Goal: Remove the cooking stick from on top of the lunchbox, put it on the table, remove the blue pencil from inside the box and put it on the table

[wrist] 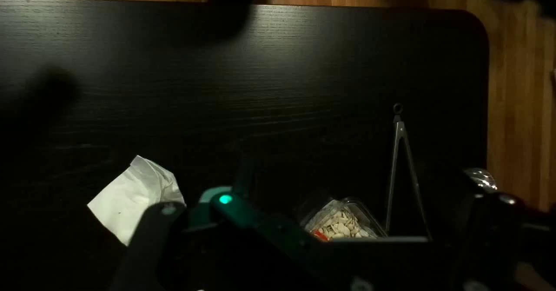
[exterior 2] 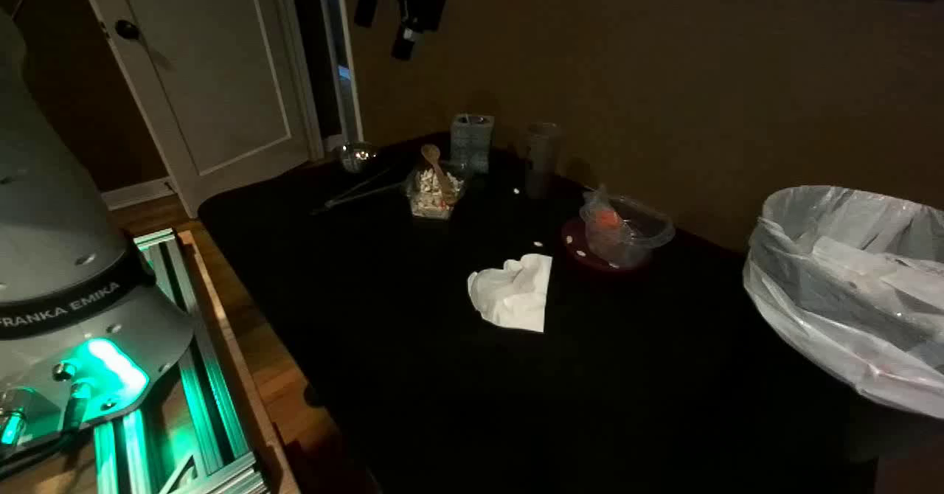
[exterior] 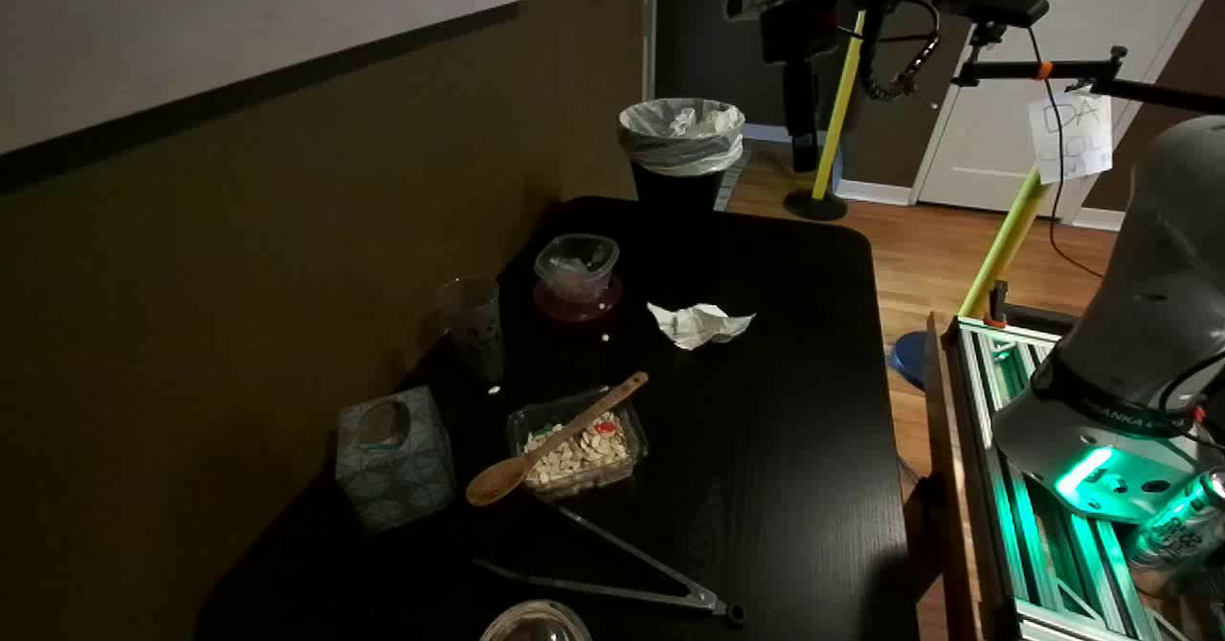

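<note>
You are, in my judgement, at the beginning: the first step, removing the cooking stick (exterior: 574, 430), is not yet done. The stick lies slantwise across the lunchbox (exterior: 593, 484), with its bowl end passing over the rim and its handle leading to the opposite side. Your gripper (exterior 2: 382, 37) hangs high up, well apart from the lunchbox; its fingers stand spread and nothing is between them.

The next move calls, I think, for coming down over the lunchbox with the fingers turned across the handle, and closing on it without pushing into the pale flakes (exterior: 589, 450). After this, you could lay the stick on the table (exterior: 785, 431) just beside the lunchbox, apart from the tongs (exterior: 636, 552).

The box (exterior: 397, 478) stands near the lunchbox. About the blue pencil I cannot tell: a blue-green strip (exterior: 382, 447) shows by the box's opening, too small to recognise.
</note>
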Controlling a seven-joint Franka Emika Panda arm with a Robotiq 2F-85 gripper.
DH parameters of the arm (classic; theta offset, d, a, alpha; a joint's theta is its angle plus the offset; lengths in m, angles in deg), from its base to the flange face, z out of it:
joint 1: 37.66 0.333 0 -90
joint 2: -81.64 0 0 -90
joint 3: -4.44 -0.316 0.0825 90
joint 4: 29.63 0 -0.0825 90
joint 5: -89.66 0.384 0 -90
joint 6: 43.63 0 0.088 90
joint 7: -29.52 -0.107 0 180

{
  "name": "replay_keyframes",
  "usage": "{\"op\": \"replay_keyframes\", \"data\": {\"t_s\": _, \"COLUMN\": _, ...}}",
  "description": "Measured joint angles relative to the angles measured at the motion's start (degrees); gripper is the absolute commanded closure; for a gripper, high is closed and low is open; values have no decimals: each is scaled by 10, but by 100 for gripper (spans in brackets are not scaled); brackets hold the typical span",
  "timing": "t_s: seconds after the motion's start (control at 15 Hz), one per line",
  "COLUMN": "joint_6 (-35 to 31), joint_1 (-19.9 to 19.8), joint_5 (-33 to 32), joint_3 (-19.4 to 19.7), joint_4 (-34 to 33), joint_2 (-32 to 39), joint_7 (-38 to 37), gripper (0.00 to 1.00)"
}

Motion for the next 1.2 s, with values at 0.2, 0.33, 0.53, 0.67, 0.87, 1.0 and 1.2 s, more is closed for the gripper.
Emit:
{"op": "replay_keyframes", "data": {"t_s": 0.2, "joint_6": 0, "joint_1": 0, "joint_5": 0, "joint_3": 0, "joint_4": 0, "joint_2": 0, "joint_7": 0, "gripper": 0}}
{"op": "replay_keyframes", "data": {"t_s": 0.33, "joint_6": 0, "joint_1": 0, "joint_5": 0, "joint_3": 0, "joint_4": 0, "joint_2": 0, "joint_7": 0, "gripper": 0}}
{"op": "replay_keyframes", "data": {"t_s": 0.53, "joint_6": 0, "joint_1": 0, "joint_5": 0, "joint_3": 0, "joint_4": 0, "joint_2": 0, "joint_7": 0, "gripper": 0}}
{"op": "replay_keyframes", "data": {"t_s": 0.67, "joint_6": 0, "joint_1": 0, "joint_5": 0, "joint_3": 0, "joint_4": 0, "joint_2": 0, "joint_7": 0, "gripper": 0}}
{"op": "replay_keyframes", "data": {"t_s": 0.87, "joint_6": 0, "joint_1": 0, "joint_5": 0, "joint_3": 0, "joint_4": 0, "joint_2": 0, "joint_7": 0, "gripper": 0}}
{"op": "replay_keyframes", "data": {"t_s": 1.0, "joint_6": 0, "joint_1": 0, "joint_5": 0, "joint_3": 0, "joint_4": 0, "joint_2": 0, "joint_7": 0, "gripper": 0}}
{"op": "replay_keyframes", "data": {"t_s": 1.2, "joint_6": -12, "joint_1": 2, "joint_5": 1, "joint_3": -14, "joint_4": 1, "joint_2": 0, "joint_7": 14, "gripper": 0}}
